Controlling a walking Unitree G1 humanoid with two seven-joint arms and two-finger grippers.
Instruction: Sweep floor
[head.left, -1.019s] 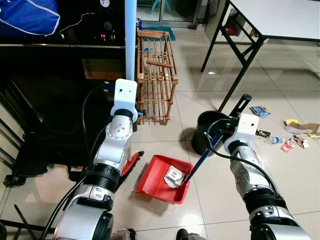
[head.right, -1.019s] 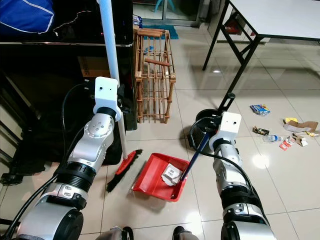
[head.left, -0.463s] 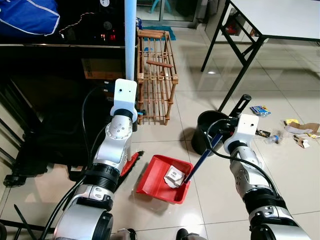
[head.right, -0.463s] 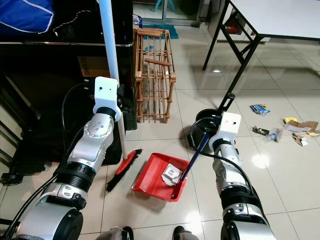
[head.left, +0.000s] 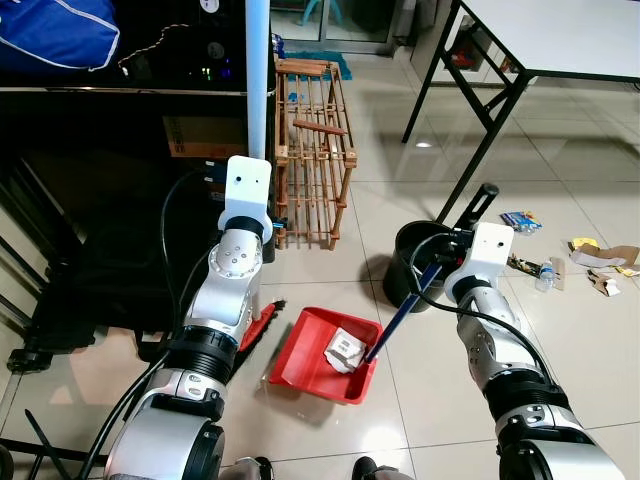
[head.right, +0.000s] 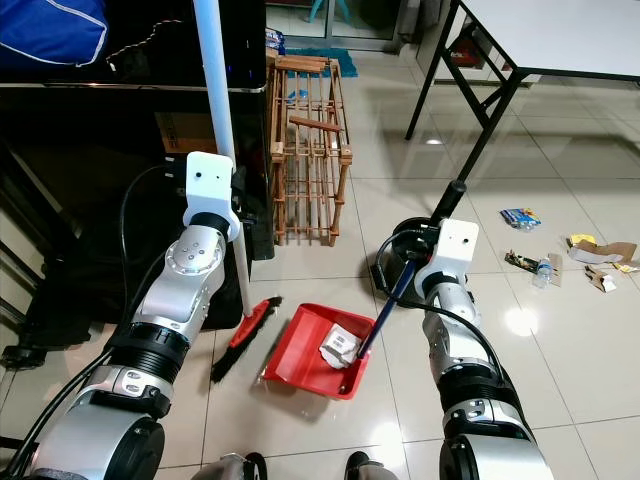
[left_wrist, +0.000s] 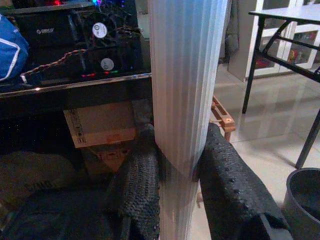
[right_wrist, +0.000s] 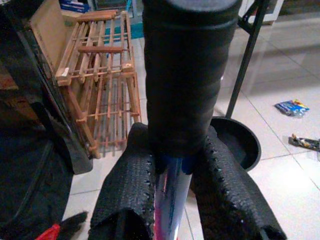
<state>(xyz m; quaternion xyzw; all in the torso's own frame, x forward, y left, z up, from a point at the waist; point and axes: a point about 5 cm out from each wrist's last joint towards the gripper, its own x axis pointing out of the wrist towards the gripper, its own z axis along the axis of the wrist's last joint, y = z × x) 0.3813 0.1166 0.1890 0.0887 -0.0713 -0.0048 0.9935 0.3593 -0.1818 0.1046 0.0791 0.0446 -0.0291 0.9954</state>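
Note:
A broom with a pale ribbed pole (head.left: 259, 60) stands upright, its red head with black bristles (head.left: 258, 328) on the tiles by my left arm. My left gripper (left_wrist: 180, 150) is shut on the pole. A red dustpan (head.left: 310, 360) lies on the floor between my arms, with a crumpled white piece of trash (head.left: 343, 346) inside. Its blue handle (head.left: 405, 313) slants up to a black grip, and my right gripper (right_wrist: 172, 150) is shut on that handle just below the grip.
A round black bin (head.left: 415, 262) stands just behind the dustpan handle. Scattered litter (head.left: 590, 262) lies on the tiles at the right. A wooden crate (head.left: 312, 150) stands behind the broom, a dark cabinet (head.left: 100, 200) to the left, and black table legs (head.left: 480, 130) at the back right.
The dustpan and my right wrist have shifted slightly to the left. The broom and left arm have barely moved.

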